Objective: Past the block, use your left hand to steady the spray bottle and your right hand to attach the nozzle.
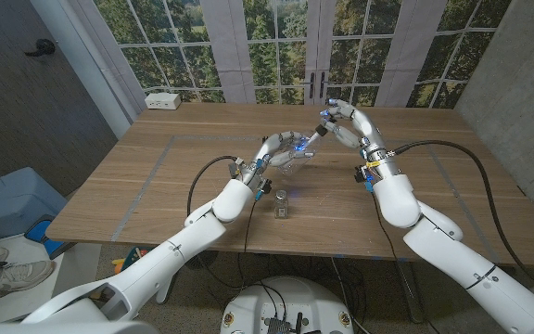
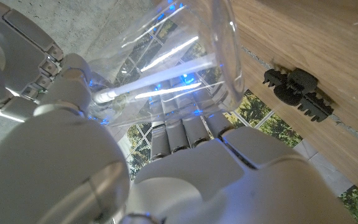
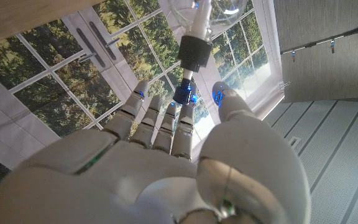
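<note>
Clear spray bottle (image 1: 290,160) gripped in left hand (image 1: 272,151); nozzle (image 1: 317,135) pinched by right hand (image 1: 346,123), dip tube slanting down-left into bottle neck.

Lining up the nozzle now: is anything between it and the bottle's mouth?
Nothing visible. The right hand holds the nozzle right at the spray bottle, which the left hand grips. The block sits nearer the robot, out of the way.
</note>
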{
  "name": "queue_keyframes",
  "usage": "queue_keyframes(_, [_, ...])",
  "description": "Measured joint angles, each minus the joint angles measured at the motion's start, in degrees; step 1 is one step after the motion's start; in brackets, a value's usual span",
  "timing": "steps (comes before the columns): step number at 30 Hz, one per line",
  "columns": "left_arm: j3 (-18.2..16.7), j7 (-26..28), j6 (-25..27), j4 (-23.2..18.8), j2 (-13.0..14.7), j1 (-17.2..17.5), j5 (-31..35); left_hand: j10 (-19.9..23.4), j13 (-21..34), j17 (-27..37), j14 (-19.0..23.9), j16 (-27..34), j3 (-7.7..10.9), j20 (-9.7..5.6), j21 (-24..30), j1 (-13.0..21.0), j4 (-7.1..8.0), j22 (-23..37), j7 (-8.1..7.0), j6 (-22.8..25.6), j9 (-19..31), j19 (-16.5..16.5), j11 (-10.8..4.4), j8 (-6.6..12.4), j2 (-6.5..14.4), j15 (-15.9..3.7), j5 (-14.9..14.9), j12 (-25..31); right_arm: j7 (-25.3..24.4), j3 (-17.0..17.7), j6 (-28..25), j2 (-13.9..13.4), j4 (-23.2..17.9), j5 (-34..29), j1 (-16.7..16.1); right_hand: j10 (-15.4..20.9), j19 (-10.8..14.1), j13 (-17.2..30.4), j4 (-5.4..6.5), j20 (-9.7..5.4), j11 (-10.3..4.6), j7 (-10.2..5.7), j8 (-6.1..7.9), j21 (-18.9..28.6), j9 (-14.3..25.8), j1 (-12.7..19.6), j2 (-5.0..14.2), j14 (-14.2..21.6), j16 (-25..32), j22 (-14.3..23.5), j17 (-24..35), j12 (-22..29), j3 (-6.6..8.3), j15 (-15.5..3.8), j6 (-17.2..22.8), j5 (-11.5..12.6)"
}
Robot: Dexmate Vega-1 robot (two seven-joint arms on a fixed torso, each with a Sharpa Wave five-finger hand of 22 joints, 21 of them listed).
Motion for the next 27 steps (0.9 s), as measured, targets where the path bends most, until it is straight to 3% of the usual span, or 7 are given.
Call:
queue_keyframes(8, [-0.2,0.0,0.0,0.0,-0.3,-0.2,-0.2,0.0,0.0,0.0,0.0,0.0,-0.01,0.21,0.0,0.0,0.01,0.0,0.0,0.0,-0.2,-0.2,0.0,0.0,0.0,0.05,-0.1,0.0,0.6,-0.6,-1.2,0.1,1.1,1.7,1.8,-0.4,-0.2,-0.3,0.41,0.2,0.39,2.22,-0.18,0.0,0.2,-0.4,0.08,-0.1,0.0,0.1,0.4,0.0,-0.41,-0.1,0.6,0.0])
queue_keyframes(13, [0.2,0.1,0.2,0.6,-1.1,-0.8,-0.2,0.0,0.0,0.0,0.0,0.0,-0.01,0.21,0.0,0.0,0.01,0.0,0.0,0.0,-0.3,-0.2,0.0,0.14,0.0,0.06,0.1,0.0,0.4,-0.8,-0.8,0.1,2.0,2.6,2.4,-0.1,0.2,-0.3,0.78,0.63,0.72,4.04,1.03,0.0,0.7,-1.0,0.69,-0.1,0.3,0.1,0.7,0.2,-1.28,-0.1,2.6,0.0])
queue_keyframes(22, [1.7,1.5,0.7,3.1,-3.8,-2.5,1.0,0.0,0.0,0.0,-0.1,0.0,-0.02,0.1,0.5,0.0,0.02,0.0,0.0,0.0,-0.3,-0.3,0.0,0.2,0.0,0.09,0.1,-0.1,-0.7,-0.8,1.9,-0.4,3.3,3.4,2.5,0.6,0.4,-0.3,1.1,1.45,1.44,5.11,2.14,0.0,1.6,-3.1,0.22,0.3,0.7,0.1,1.0,0.7,-2.07,-0.1,4.4,-0.2])
queue_keyframes(27, [3.0,2.7,1.0,5.4,-5.9,-3.8,2.0,0.0,0.0,0.0,-0.1,0.0,-0.02,0.1,0.5,0.0,0.02,0.0,0.0,0.0,-0.2,-0.3,0.0,0.21,0.0,0.17,0.1,-0.1,-1.5,-0.4,3.8,-0.9,3.9,3.5,1.7,0.4,-0.1,-0.2,1.53,1.97,1.64,5.09,2.35,0.0,2.2,-5.3,-0.74,0.3,0.7,0.1,1.0,0.7,-3.27,-0.1,4.3,-0.8])
